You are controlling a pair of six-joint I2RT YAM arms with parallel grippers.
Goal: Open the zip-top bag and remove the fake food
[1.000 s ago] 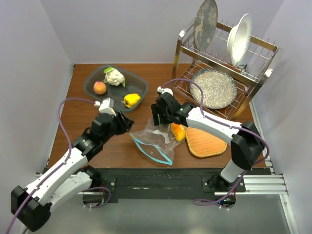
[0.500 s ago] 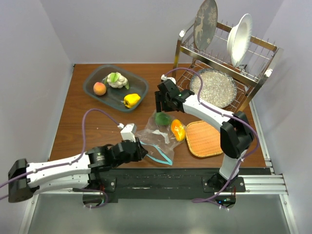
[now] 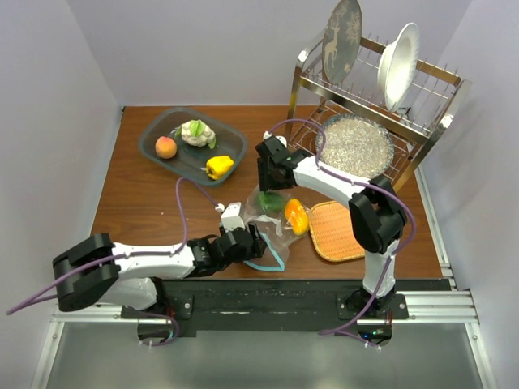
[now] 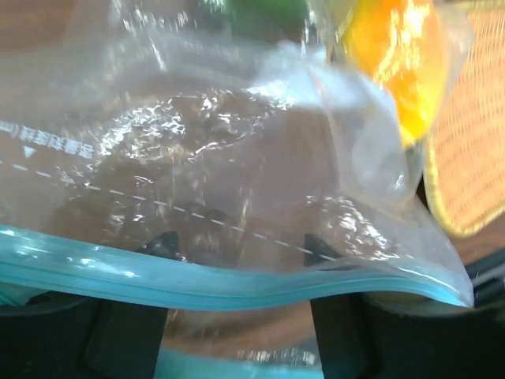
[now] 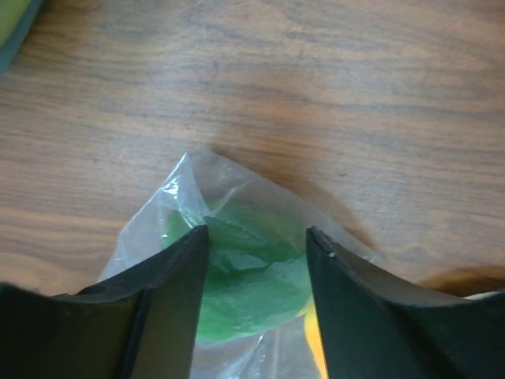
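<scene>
Left gripper point(image 3: 255, 240), seen from overhead, sits at the zip-top bag's point(image 3: 274, 227) 8 o'clock edge; right gripper point(image 3: 268, 189) hangs at its 12 o'clock corner. Left wrist: fingers point(image 4: 126, 339) apart (teal zip strip point(image 4: 237, 288) lying across them). Right wrist: jaws apart, straddling the bagged green piece point(image 5: 245, 296).

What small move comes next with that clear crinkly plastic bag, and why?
Probably the right gripper closes on the clear plastic bag at the green piece inside, while the teal zip strip lies across the left gripper's open fingers.
</scene>
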